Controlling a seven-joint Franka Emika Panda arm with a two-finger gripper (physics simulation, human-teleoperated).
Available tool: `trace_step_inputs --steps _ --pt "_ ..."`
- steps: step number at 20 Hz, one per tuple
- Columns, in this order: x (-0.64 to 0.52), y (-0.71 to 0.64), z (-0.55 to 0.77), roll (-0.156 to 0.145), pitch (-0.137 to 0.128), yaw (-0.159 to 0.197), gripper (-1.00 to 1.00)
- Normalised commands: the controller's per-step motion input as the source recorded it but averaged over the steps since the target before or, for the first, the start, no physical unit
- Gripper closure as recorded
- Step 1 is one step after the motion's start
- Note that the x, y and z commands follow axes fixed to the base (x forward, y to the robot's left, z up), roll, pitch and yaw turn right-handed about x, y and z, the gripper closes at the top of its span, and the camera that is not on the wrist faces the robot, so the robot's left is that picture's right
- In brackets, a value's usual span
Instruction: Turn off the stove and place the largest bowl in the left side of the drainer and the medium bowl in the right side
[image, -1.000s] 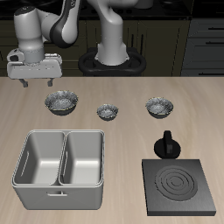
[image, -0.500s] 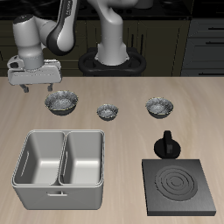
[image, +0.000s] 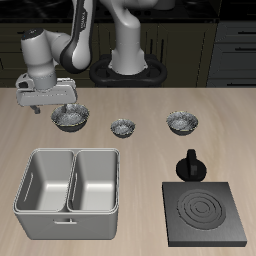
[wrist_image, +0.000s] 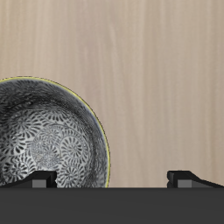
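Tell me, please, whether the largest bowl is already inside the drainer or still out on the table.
Out. The largest bowl sits upright on the table behind the drainer, whose two compartments are both empty; the gripper hangs beside it.

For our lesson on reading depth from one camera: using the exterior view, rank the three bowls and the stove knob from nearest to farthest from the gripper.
1. Largest bowl, directly under the gripper.
2. Smallest bowl, middle of the row.
3. Medium bowl, far end of the row.
4. Stove knob, nearer the table's front edge, by the stove.
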Motion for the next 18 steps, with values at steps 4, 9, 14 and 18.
trace_step_inputs --steps 4,9,14,18 --pt "-0.07 0.08 -0.27 0.016 0.014 0.010 1.00" --pt "0.00 -0.05 -0.17 -0.005 0.016 -0.027 1.00" --pt "-0.03 -0.01 -0.01 -0.004 0.006 -0.010 1.00" --pt "0.03 0.07 0.16 -0.011 0.001 0.009 1.00"
